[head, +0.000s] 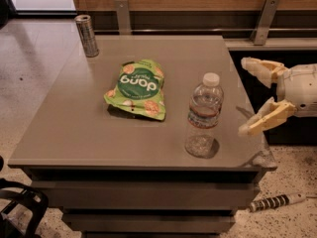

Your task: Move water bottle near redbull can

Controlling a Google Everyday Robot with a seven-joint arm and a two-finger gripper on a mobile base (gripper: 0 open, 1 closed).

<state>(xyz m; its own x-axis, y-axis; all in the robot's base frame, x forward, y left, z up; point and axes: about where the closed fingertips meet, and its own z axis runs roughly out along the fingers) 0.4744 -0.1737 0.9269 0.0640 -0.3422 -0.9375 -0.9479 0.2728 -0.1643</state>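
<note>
The water bottle point(203, 115) stands upright near the table's front right corner; it is clear, ribbed, with a white cap and a reddish-blue label band. The redbull can point(87, 35) stands upright at the table's far left corner. My gripper point(245, 95) comes in from the right at the table's right edge, open, with its cream fingers point(262, 120) spread wide and pointing left toward the bottle. It is a short way to the right of the bottle and does not touch it.
A green snack bag point(137, 88) lies flat mid-table between the bottle and the can. The grey table point(74, 133) has a wooden wall with metal brackets behind it. A striped stick point(275, 202) lies on the floor at front right; a black frame point(20, 205) stands at front left.
</note>
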